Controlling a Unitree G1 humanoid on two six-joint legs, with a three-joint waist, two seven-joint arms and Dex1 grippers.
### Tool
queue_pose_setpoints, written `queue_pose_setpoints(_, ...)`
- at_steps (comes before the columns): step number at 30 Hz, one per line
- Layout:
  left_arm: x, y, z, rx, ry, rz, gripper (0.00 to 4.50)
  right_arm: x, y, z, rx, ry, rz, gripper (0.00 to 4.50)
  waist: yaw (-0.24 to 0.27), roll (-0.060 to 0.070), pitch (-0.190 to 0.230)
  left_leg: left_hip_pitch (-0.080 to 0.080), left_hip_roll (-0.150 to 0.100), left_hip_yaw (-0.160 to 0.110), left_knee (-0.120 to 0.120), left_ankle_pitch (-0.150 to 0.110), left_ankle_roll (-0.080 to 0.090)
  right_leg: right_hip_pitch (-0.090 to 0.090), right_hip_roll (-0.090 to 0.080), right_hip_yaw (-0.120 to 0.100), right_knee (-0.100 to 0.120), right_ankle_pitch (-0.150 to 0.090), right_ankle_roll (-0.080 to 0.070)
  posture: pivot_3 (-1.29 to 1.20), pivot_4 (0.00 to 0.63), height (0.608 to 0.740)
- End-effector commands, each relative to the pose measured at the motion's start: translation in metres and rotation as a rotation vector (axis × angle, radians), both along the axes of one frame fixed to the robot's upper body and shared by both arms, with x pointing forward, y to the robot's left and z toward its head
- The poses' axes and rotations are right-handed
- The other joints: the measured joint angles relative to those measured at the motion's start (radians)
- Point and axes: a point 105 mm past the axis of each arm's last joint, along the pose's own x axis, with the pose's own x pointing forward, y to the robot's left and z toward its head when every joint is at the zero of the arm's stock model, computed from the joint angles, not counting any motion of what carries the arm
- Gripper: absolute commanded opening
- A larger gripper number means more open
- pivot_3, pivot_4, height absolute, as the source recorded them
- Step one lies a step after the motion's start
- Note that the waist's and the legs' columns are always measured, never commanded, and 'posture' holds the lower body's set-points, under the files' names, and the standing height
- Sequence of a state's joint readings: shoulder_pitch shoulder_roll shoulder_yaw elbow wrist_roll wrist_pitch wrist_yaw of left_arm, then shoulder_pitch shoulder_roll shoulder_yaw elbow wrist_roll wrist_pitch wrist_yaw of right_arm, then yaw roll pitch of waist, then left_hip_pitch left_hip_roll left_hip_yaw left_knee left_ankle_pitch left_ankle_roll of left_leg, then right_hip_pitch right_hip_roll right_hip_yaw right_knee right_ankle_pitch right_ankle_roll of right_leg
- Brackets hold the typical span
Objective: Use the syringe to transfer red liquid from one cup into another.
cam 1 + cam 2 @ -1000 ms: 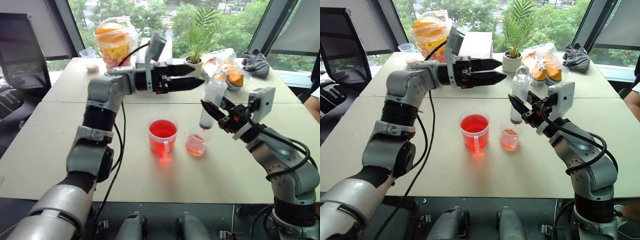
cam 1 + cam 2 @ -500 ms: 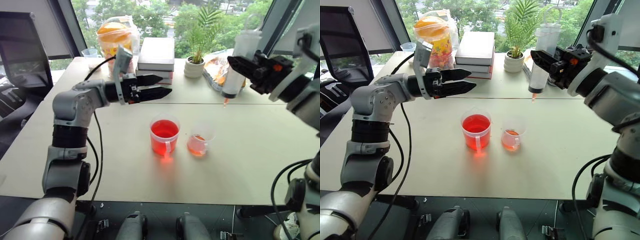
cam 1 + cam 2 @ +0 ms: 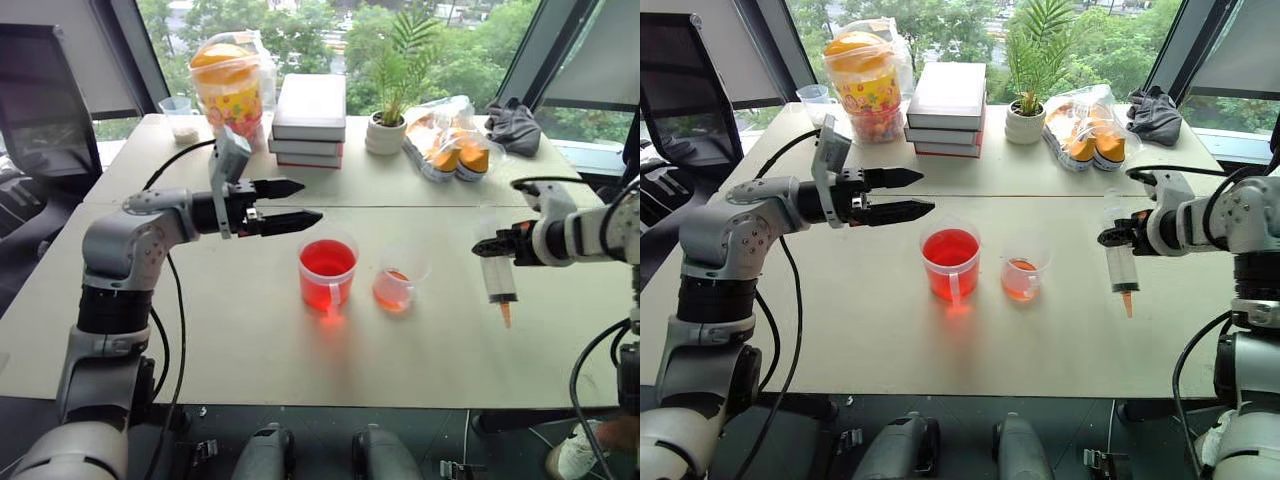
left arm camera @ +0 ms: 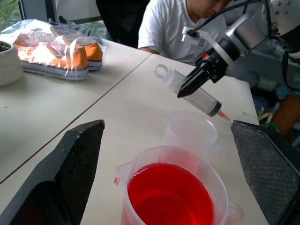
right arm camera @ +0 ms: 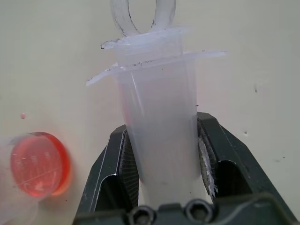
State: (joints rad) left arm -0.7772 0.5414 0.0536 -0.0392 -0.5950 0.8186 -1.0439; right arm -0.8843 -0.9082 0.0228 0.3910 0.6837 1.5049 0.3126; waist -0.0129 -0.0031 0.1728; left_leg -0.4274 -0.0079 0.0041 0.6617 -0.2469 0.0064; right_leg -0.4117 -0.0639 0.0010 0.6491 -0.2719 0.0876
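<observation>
Here the right end effector (image 3: 1118, 238) clamps the syringe (image 3: 1121, 262) tip-down over the counter (image 3: 1060, 340), well right of both cups, so it should set it down gently, while the left end effector (image 3: 910, 195) gapes empty.

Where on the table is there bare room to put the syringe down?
Bare table lies along the near edge in front of the red cup and small cup, and under the syringe. The far side is crowded with books, plant and bags.

Grey arms, blk cables, blk hand (image 3: 283, 204)
</observation>
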Motion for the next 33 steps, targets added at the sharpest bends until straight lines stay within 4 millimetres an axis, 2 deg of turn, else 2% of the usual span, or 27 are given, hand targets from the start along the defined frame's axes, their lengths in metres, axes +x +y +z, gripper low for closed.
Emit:
queue_pose_setpoints(1, -0.008, 0.001, 0.009, 0.009, -0.052, 0.000, 4.42, 0.006, -0.003, -0.002, -0.003, -0.003, -0.014, 1.35, 0.001, 0.000, 0.000, 0.000, 0.000, 0.000, 0.000, 0.000, 0.000, 0.000, 0.000, 0.000, 0.000, 0.000, 0.000, 0.00, 0.150, 0.740)
queue_pose_setpoints(4, -0.012, 0.002, 0.008, 0.015, -0.045, 0.005, 4.42, 0.008, -0.002, -0.009, 0.007, 0.015, -0.022, 1.35, 0.002, 0.000, 0.000, 0.000, 0.000, 0.000, 0.000, 0.000, 0.000, 0.000, 0.001, 0.000, 0.000, 0.000, 0.000, 0.00, 0.150, 0.740)
queue_pose_setpoints(10, -0.013, 0.004, 0.007, 0.010, -0.022, 0.015, 4.50, 0.008, -0.001, 0.004, 0.030, -0.018, -0.009, 4.26, 0.001, 0.000, 0.000, 0.000, 0.000, 0.000, 0.001, 0.000, 0.000, 0.001, 0.002, 0.000, 0.000, 0.000, 0.001, 0.00, 0.150, 0.740)
queue_pose_setpoints(11, -0.013, 0.004, 0.007, 0.009, -0.018, 0.016, 4.50, 0.008, -0.001, 0.006, 0.030, -0.023, -0.008, 4.39, 0.001, 0.000, 0.000, 0.000, 0.000, 0.000, 0.001, 0.000, 0.000, 0.001, 0.002, 0.000, 0.000, 0.000, 0.001, 0.00, 0.150, 0.740)
queue_pose_setpoints(12, -0.013, 0.004, 0.008, 0.008, -0.015, 0.016, 4.50, 0.007, -0.001, 0.009, 0.026, -0.029, -0.001, 4.39, 0.002, 0.000, 0.000, 0.000, 0.000, 0.000, 0.001, 0.000, 0.000, 0.001, 0.002, -0.001, 0.000, 0.000, 0.001, 0.00, 0.150, 0.740)
queue_pose_setpoints(15, -0.009, 0.007, 0.010, 0.011, -0.015, 0.028, 4.50, -0.004, 0.003, 0.042, -0.024, -0.152, 0.114, 4.39, 0.005, 0.001, 0.001, 0.000, 0.000, 0.000, 0.001, 0.000, 0.000, 0.000, 0.002, -0.001, 0.000, 0.000, 0.001, 0.00, 0.150, 0.740)
queue_pose_setpoints(18, -0.005, 0.012, 0.013, 0.019, -0.025, 0.048, 4.50, -0.026, 0.007, 0.075, -0.138, -0.299, 0.281, 4.39, 0.011, 0.001, 0.001, 0.000, 0.000, 0.000, 0.000, 0.000, 0.000, 0.000, 0.002, -0.002, 0.000, 0.000, 0.001, 0.00, 0.150, 0.740)
queue_pose_setpoints(22, -0.001, 0.020, 0.016, 0.030, -0.036, 0.068, 4.50, -0.060, 0.025, 0.103, -0.198, -0.415, 0.512, 4.39, 0.005, 0.001, 0.001, 0.001, 0.000, 0.000, 0.000, -0.001, 0.001, 0.002, 0.003, -0.002, -0.001, 0.000, 0.001, 0.00, 0.150, 0.740)
queue_pose_setpoints(25, -0.002, 0.026, 0.015, 0.045, -0.038, 0.073, 4.50, -0.092, 0.042, 0.110, -0.204, -0.447, 0.667, 4.39, 0.000, 0.001, 0.001, 0.001, 0.000, 0.000, 0.001, -0.001, 0.001, 0.002, 0.002, -0.002, -0.001, 0.000, 0.001, 0.00, 0.150, 0.740)
queue_pose_setpoints(27, -0.004, 0.031, 0.013, 0.058, -0.036, 0.078, 4.50, -0.105, 0.046, 0.108, -0.214, -0.455, 0.703, 4.39, 0.001, 0.001, 0.001, 0.002, 0.001, 0.000, 0.001, -0.001, 0.001, 0.002, 0.002, -0.001, 0.000, 0.000, 0.001, 0.00, 0.150, 0.740)
queue_pose_setpoints(33, -0.008, 0.039, 0.008, 0.085, -0.032, 0.093, 4.50, -0.116, 0.045, 0.102, -0.244, -0.474, 0.699, 4.39, 0.004, 0.000, 0.001, 0.003, 0.001, 0.000, 0.002, -0.001, 0.001, 0.003, 0.000, 0.000, 0.000, 0.000, 0.001, 0.00, 0.150, 0.740)
